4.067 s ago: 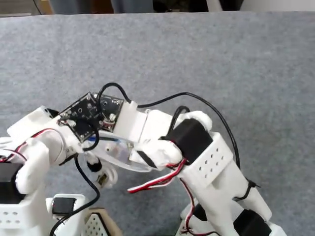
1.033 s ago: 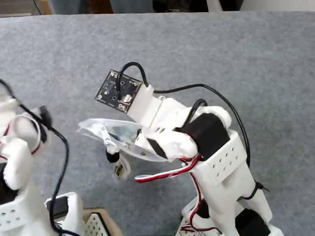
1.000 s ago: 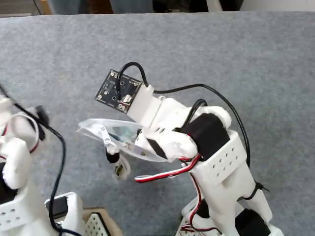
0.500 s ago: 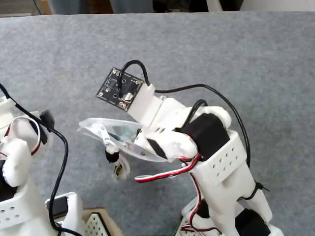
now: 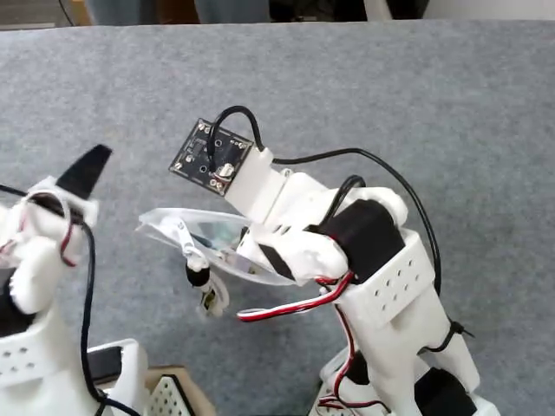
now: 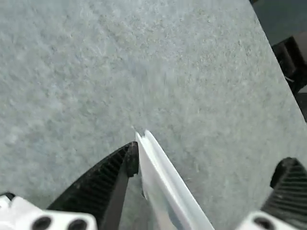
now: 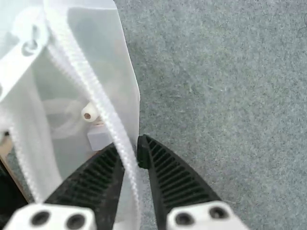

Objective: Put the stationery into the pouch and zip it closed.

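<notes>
Grey felt-like table cover (image 5: 390, 95) reaches the far edge, a dark room (image 5: 303, 9) beyond. Right gripper (image 7: 133, 153) pinches the zipper edge of the clear pouch (image 7: 91, 72); left gripper (image 6: 209, 158) gapes wide at left.

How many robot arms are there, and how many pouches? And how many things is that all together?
Arms: 2 (left, right)
Pouch: 1
Total: 3
</notes>
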`<action>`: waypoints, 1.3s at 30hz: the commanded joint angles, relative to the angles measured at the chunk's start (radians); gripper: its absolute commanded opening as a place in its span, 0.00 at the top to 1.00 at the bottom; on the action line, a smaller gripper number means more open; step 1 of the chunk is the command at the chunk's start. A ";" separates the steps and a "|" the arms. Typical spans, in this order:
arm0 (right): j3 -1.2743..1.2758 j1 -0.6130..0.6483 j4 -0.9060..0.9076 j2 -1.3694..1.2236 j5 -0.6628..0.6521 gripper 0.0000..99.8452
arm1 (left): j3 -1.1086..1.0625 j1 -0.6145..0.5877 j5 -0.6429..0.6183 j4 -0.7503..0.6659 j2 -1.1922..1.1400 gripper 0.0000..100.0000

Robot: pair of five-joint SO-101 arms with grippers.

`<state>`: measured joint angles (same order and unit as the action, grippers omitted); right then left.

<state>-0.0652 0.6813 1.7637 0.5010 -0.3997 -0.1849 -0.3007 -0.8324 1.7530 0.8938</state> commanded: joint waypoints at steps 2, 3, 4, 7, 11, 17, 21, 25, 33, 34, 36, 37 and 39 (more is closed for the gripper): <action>-0.004 0.005 -0.002 0.013 0.008 0.99 | -0.062 0.252 -0.021 0.011 -0.044 0.55; -0.004 0.005 0.000 0.015 0.008 0.99 | -0.070 0.288 0.020 0.011 -0.044 0.55; -0.004 0.003 0.000 0.016 0.008 0.99 | -0.074 0.309 0.051 0.011 -0.048 0.55; -0.004 0.003 0.000 0.018 0.008 0.99 | -0.064 0.292 0.063 0.011 -0.054 0.55; -0.004 0.002 0.000 0.015 0.008 0.99 | -0.064 0.237 0.063 0.011 -0.048 0.55; -0.004 0.002 -0.002 0.013 0.006 0.99 | -0.047 0.226 0.133 0.012 -0.003 0.55; -0.002 -0.008 -0.002 0.013 0.003 0.99 | 0.004 0.153 0.393 0.009 0.147 0.55; -0.002 -0.023 0.000 0.013 0.006 0.99 | 0.025 -0.018 0.891 0.003 0.276 0.55; -0.002 0.008 0.003 0.016 0.000 0.99 | -0.031 -0.355 1.530 -0.109 0.302 0.55; -0.002 0.020 0.003 0.019 -0.005 0.99 | -0.027 -0.375 1.560 -0.109 0.302 0.55; 0.001 0.052 0.003 0.021 -0.074 0.99 | -0.025 -0.390 1.594 -0.109 0.302 0.55; 0.002 0.072 0.003 0.021 -0.123 0.99 | -0.030 -0.389 1.597 -0.109 0.302 0.55; 0.004 0.114 0.005 0.021 -0.175 0.99 | -0.035 -0.381 1.599 -0.109 0.302 0.55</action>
<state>-0.0637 0.7365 1.7637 0.5010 -0.5025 -0.2186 -0.6736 0.7449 1.6686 1.1914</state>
